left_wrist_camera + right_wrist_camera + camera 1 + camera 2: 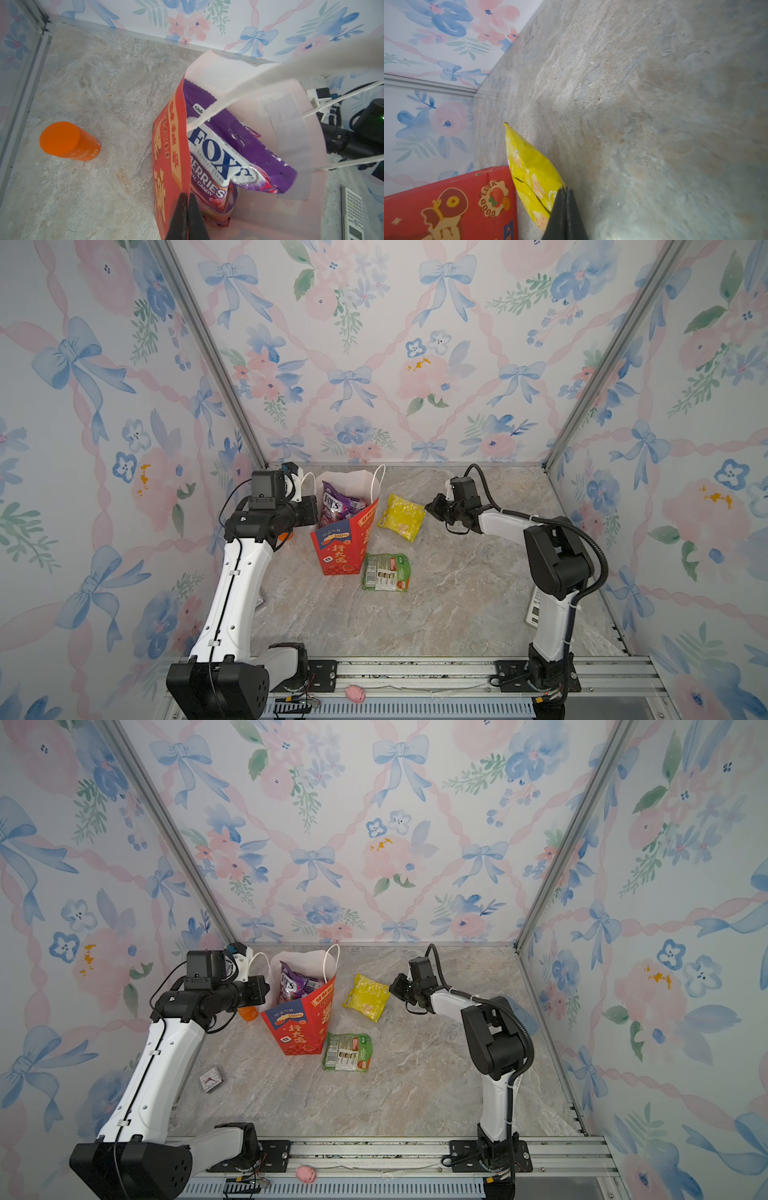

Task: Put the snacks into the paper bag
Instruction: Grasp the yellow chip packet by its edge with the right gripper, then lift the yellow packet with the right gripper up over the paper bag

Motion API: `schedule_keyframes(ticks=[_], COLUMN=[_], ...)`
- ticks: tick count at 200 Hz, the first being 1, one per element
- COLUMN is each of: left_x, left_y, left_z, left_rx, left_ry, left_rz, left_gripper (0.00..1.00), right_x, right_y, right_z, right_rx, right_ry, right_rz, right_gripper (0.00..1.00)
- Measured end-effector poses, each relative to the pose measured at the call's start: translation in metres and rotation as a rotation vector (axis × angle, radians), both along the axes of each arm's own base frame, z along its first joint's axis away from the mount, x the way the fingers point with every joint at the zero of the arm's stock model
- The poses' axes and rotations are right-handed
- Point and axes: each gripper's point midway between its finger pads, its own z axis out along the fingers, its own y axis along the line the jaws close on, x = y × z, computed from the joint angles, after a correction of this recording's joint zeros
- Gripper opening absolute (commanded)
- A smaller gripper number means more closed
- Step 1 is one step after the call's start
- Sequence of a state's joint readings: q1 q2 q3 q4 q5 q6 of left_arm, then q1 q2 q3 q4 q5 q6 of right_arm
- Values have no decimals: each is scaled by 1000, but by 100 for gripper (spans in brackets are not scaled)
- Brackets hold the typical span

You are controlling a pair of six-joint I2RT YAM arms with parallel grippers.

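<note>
Toward the back left of the table the red paper bag stands upright with its mouth open and its white rope handles raised. Inside it a purple packet printed "FOX'S" leans against the white inner wall, with more purple wrapping behind it. The left end effector is pinched shut on the bag's rim on the left side, one finger outside the red wall and one inside.

Just right of the bag a yellow packet lies on the table, apart from the bag in both top views. The right end effector is closed with its fingertips on that packet's right-hand corner. In front of the bag, and just beside its lower right corner, a green packet lies flat with its label side up.

An orange bottle stands on the bag's left, behind the left arm. A white calculator lies near the right arm's base, a small clock lies by the left arm, and a pink toy sits on the front rail.
</note>
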State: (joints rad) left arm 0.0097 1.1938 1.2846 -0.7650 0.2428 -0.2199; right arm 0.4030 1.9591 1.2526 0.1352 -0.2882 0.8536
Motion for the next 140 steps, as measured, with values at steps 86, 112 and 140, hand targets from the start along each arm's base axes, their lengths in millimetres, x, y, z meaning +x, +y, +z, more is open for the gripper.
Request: schedule_keyframes(ticks=[86, 112, 140], left_x=[0, 0, 0], left_y=[0, 0, 0], left_z=[0, 0, 0], left_rx=[0, -1, -1], left_ry=[0, 0, 0], left_rz=[0, -1, -1], left_gripper=[0, 0, 0], right_x=[-47, -58, -64], right_y=[16, 30, 42], right_z=[130, 183, 225], right_rx=[6, -9, -37], right_ry=[-247, -359, -458], right_rz=[77, 122, 163], right_gripper=[0, 0, 0])
